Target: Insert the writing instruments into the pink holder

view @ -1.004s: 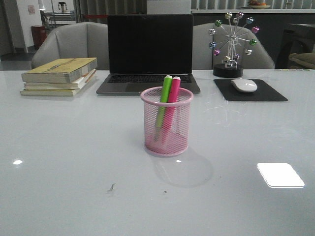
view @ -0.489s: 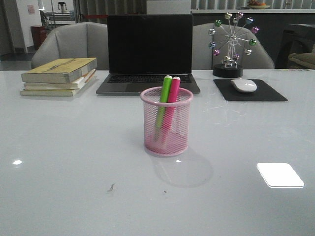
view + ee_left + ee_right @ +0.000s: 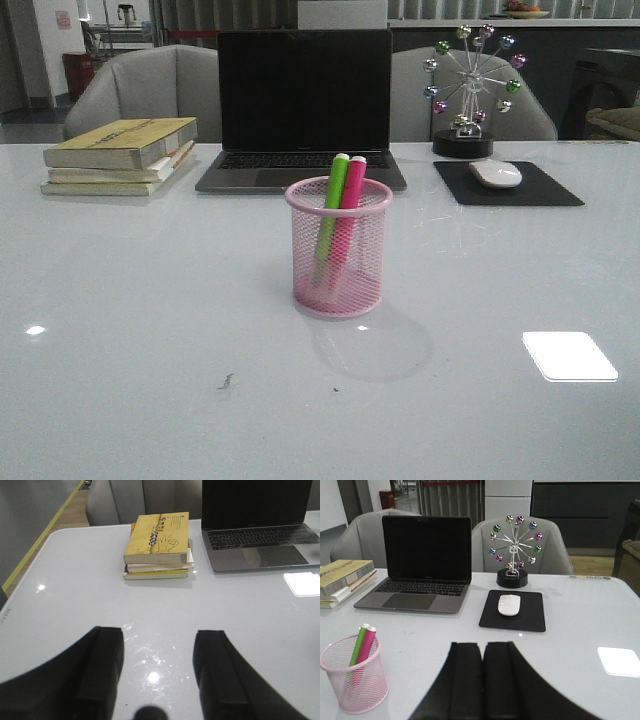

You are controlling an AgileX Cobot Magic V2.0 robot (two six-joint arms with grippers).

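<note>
Your right pincer point(image 3: 482, 680) is pressed together, the pink holder point(image 3: 354, 680) beside it, both markers point(image 3: 362, 647) inside. Your left pincer point(image 3: 157, 672) is spread apart, empty.

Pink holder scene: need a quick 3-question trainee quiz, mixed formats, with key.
1. True or false: both highlighters stand inside the pink holder.
2. Which marker is nearer the stack of books in the front view? A) green marker B) pink marker
3. Fill in: the left gripper is ___; the right gripper is ___.

Key:
1. True; their tips stick up above the rim.
2. A
3. open with nothing between its fingers; shut and empty.
</note>
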